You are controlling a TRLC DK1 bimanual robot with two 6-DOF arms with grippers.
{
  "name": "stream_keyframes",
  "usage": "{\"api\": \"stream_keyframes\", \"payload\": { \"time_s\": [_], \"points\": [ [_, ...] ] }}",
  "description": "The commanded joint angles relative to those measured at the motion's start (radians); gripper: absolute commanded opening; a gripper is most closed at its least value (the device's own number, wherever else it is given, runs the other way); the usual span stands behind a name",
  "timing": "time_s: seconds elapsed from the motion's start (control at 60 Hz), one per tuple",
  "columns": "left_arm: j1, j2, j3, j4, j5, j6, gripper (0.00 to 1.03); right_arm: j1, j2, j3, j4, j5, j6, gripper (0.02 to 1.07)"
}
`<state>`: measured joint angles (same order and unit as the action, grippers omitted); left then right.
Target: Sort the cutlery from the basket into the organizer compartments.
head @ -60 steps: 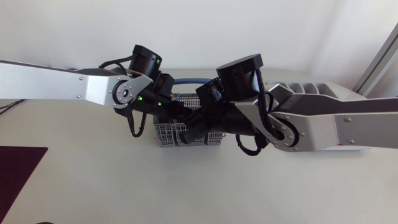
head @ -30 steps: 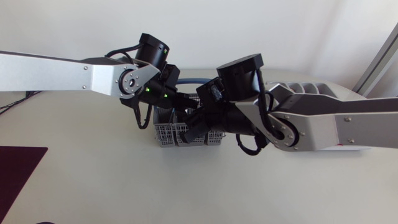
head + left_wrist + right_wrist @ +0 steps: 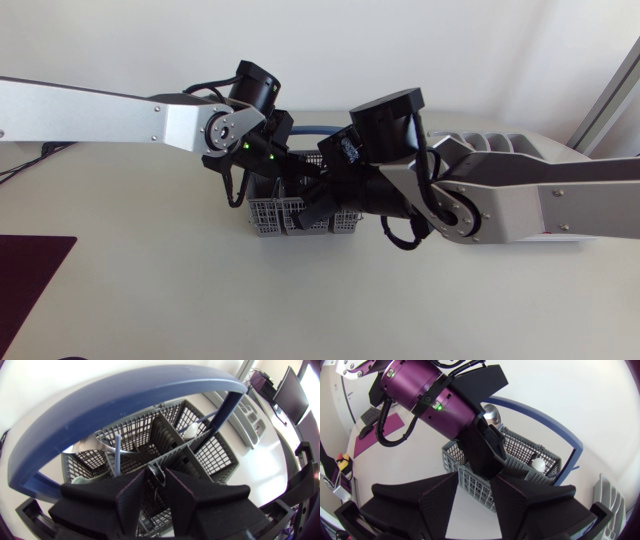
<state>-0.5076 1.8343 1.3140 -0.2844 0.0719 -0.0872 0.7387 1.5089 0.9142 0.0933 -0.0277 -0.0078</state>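
The grey mesh basket with its blue bail handle stands mid-table. My left gripper reaches down into it from the left. In the left wrist view this gripper stands narrowly open astride a divider, with a silvery cutlery handle between its tips. Other pieces stand in the basket: a pale blue handle and a white spoon. My right gripper hovers at the basket's front; its fingers are partly open over the basket wall. The white organizer lies at the right.
A dark purple mat lies at the table's left front edge. A silver spoon bowl and a white spoon bowl stick up from the basket. My left arm's last link crosses just above my right gripper.
My left arm has swung to the right, and its gripper has come further in over the basket. The right arm has kept still.
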Motion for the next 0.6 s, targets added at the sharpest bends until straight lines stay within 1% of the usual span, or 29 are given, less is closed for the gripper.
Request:
{"api": "stream_keyframes", "payload": {
  "time_s": [0.0, 0.167, 0.233, 0.267, 0.3, 0.45, 0.583],
  "points": [
    [-0.014, 0.04, 0.03, -0.006, -0.021, -0.028, 0.26, 0.008, -0.012, -0.018, 0.019, -0.003, 0.0, 0.5],
    [-0.02, 0.052, 0.025, -0.002, -0.041, -0.025, 0.24, 0.01, -0.012, -0.018, 0.019, -0.001, -0.001, 0.5],
    [-0.025, 0.06, 0.022, -0.002, -0.041, -0.025, 0.2, 0.01, -0.012, -0.018, 0.02, -0.001, -0.001, 0.5],
    [-0.028, 0.062, 0.019, 0.001, -0.041, -0.022, 0.2, 0.01, -0.012, -0.018, 0.02, -0.001, -0.003, 0.5],
    [-0.031, 0.062, 0.014, 0.005, -0.041, -0.02, 0.15, 0.01, -0.012, -0.018, 0.02, -0.001, -0.003, 0.5],
    [-0.031, 0.059, -0.012, 0.03, -0.041, -0.011, 0.03, 0.01, -0.012, -0.02, 0.02, -0.001, -0.004, 0.5],
    [-0.025, 0.031, -0.061, 0.05, -0.041, 0.001, 0.03, 0.01, -0.012, -0.021, 0.022, -0.001, -0.006, 0.5]
  ]
}}
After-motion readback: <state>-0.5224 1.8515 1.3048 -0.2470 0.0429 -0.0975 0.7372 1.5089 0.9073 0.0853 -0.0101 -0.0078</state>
